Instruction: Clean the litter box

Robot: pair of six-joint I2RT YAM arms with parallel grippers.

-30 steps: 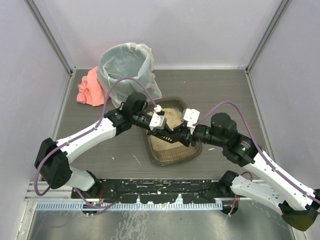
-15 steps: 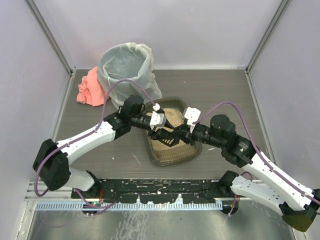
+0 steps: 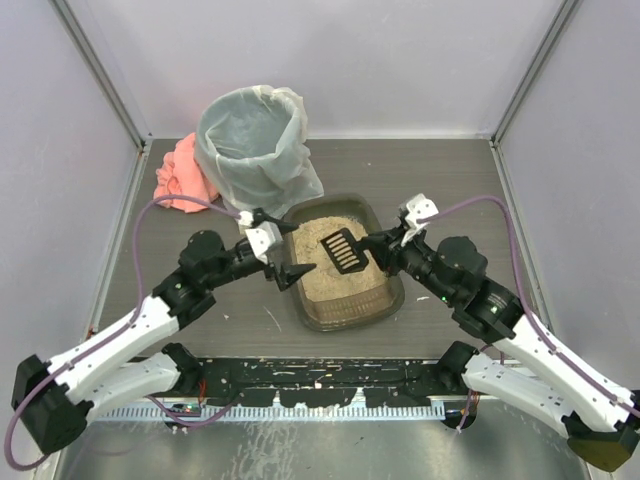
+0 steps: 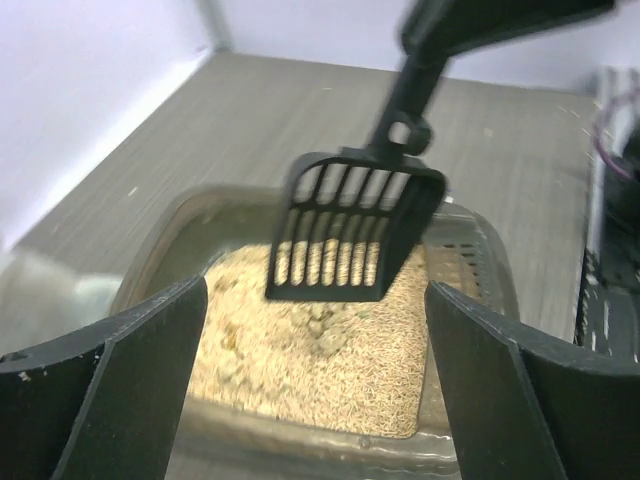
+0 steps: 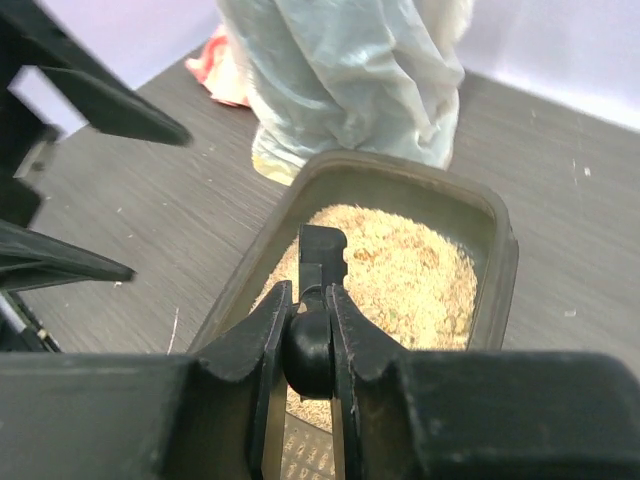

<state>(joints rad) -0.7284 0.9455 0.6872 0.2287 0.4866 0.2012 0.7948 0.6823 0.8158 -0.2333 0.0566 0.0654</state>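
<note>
- Litter box [image 3: 342,319] at mid-table, beige litter inside.
- Right gripper [image 3: 378,246] clamped on the handle of black scoop [image 3: 344,251], slotted head over the litter.
- Left gripper [image 3: 293,250] spread wide, empty, just beside the box's left wall.
- Lined bin [image 3: 255,140] toward the far-left corner.

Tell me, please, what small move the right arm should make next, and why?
Probably lower the scoop into the litter: the right gripper holds it, empty, above the litter box, with clumps beneath.
</note>
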